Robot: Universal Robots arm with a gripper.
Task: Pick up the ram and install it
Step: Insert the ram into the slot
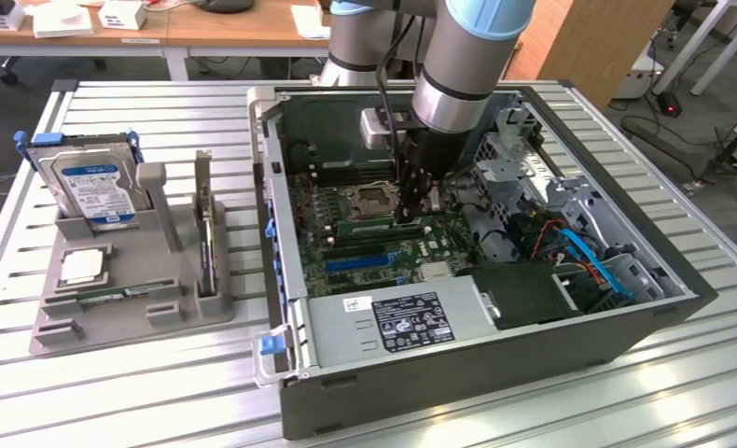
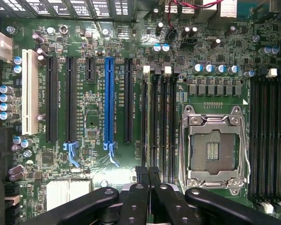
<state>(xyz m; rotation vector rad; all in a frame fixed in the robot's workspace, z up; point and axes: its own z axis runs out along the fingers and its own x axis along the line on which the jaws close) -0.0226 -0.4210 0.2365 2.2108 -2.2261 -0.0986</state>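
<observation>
**Gripper shut at the memory slots**

Arm and wrist hide much of the open case [image 1: 468, 383] in the exterior view. The gripper [image 1: 406, 215] is therefore hard to make out where it dips to the green motherboard [image 1: 343, 201] at the centre of the frame. From the wrist camera its two black fingers [image 2: 141, 180] sit pressed together above the long black memory slots [image 2: 163, 122]. Whether they pinch anything or only bear down, I cannot tell.

The ram [image 1: 366, 229] shows as a thin green strip standing on edge in the board. It lies just towards the exterior view's left of the tips, and its chips and label are too small to read.

Beside the slots lies the square processor socket [image 2: 213, 150] in a bright steel frame, and further off a glossy blue plastic slot [image 2: 109, 98]. At the exterior view's left, a grey moulded tray [image 1: 138, 322] on the ribbed metal table [image 1: 132, 392] holds a hard drive [image 1: 95, 182] upright. Another green stick [image 1: 119, 295] lies flat in it.
</observation>
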